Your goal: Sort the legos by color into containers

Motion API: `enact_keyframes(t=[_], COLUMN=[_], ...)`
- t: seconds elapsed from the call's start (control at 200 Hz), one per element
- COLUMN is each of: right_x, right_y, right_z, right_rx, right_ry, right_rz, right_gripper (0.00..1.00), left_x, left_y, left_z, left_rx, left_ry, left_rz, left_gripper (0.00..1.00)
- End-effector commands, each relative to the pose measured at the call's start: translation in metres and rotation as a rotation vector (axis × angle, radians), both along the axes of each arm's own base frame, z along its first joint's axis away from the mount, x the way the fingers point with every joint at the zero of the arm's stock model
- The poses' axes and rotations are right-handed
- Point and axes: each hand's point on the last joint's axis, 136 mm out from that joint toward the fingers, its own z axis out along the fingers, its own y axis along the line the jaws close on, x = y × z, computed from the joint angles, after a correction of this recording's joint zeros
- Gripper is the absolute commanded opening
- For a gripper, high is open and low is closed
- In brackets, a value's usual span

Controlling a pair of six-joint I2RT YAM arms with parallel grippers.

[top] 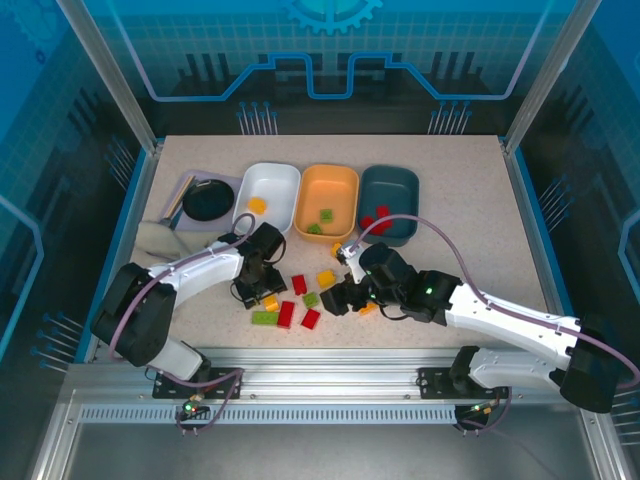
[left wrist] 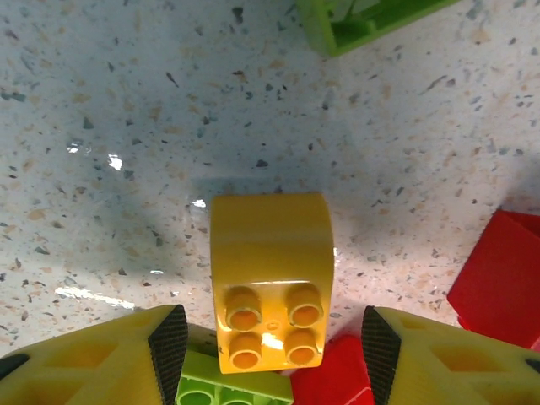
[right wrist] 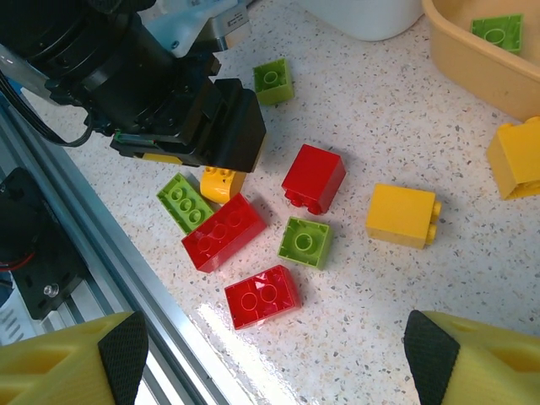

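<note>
Top view: three shallow, round-cornered plastic tubs stand in a row on the speckled, stone-like table (top: 470, 220). The white tub (top: 272, 185) holds a yellow brick (top: 258, 205), the orange tub (top: 335, 185) two green bricks (top: 326, 214), and the dark teal tub (top: 395, 185) red bricks (top: 377, 217). Loose bricks lie nearer the front, around the left gripper (top: 262, 290) and the right gripper (top: 345, 295).

Left wrist view: the left gripper's (left wrist: 274, 337) jaws stand spread on either side of a glossy yellow four-stud brick (left wrist: 270, 253), apart from it. Its round studs face the camera.

Right wrist view: the right gripper's (right wrist: 277, 354) jaws are wide apart with nothing between them, above studded red blocks (right wrist: 224, 232), green blocks (right wrist: 305, 241) and a boxy yellow block (right wrist: 402, 215).
</note>
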Motion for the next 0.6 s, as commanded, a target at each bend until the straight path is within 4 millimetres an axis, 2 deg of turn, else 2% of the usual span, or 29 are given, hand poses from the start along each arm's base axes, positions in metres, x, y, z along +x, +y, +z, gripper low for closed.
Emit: enact_keyframes(t=[0.0, 0.235, 0.415, 0.51, 0.595], right_x=[0.0, 0.005, 0.007, 0.008, 0.013], right_y=[0.002, 0.002, 0.0, -0.002, -0.005], right_z=[0.003, 0.001, -0.001, -0.001, 0.007], right_rx=[0.01, 0.002, 0.0, -0.001, 0.011], right_ry=[-0.004, 0.004, 0.014, 0.013, -0.002], right_rz=[-0.014, -0.031, -0.05, -0.058, -0.076], right_gripper=[0.83, 0.83, 0.83, 0.83, 0.82], left_x=[-0.006, 0.003, 0.011, 0.018, 0.029], left_y=[0.009, 0.004, 0.0, -0.003, -0.002], left_z=[-0.007, -0.019, -0.021, -0.013, 0.009], left_rx=[0.035, 0.039, 0.035, 0.035, 0.051], left_ry=[0.017, 0.021, 0.004, -0.022, -0.074], left_rz=[-0.007, -0.031, -0.047, -0.053, -0.066], left_gripper=[0.6, 0.48, 0.37, 0.33, 0.33])
